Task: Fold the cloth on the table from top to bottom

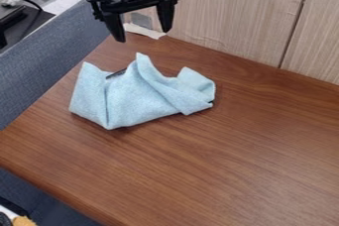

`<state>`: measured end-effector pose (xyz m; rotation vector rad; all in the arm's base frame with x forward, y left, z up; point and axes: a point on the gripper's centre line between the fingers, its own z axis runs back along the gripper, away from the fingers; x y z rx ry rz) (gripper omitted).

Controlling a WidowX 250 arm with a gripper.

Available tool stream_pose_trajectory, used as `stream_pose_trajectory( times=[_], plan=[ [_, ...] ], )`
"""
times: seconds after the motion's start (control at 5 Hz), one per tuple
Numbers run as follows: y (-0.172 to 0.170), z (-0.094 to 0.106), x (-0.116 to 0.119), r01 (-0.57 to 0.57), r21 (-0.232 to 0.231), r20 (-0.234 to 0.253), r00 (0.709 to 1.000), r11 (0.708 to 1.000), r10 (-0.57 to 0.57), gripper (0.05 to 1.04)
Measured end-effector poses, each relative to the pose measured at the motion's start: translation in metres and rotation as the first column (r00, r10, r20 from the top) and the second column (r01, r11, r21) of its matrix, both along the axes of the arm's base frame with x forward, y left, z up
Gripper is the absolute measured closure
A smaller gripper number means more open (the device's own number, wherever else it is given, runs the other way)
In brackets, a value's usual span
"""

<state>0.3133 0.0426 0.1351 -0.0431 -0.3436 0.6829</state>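
Smooth brown wood grain streaks the table (232, 170) nearest you, and on it, below the gripper (143, 36) and to your side of it, you have the light blue cloth (132, 96), softly woven, rumpled into peaks and overlapping folds with pointed corners. Your gripper hangs open, its two black, tapering fingers spread well apart and clear of the cloth, with pale, finely streaked wall panels (245, 17) behind it.
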Motion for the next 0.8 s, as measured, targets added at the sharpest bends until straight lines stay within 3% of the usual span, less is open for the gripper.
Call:
stream_pose_trajectory(
  times=[0.2, 0.6, 0.8],
  plan=[
    [-0.001, -0.009, 0.0, -0.005, -0.007, -0.027, 1.0, 1.0, 0.005, 0.083],
    [-0.033, -0.05, 0.022, 0.0, -0.025, -0.119, 0.993, 1.0, -0.003, 0.083],
    [-0.051, -0.067, 0.035, 0.017, -0.001, -0.148, 0.989, 1.0, -0.017, 0.083]
  ],
)
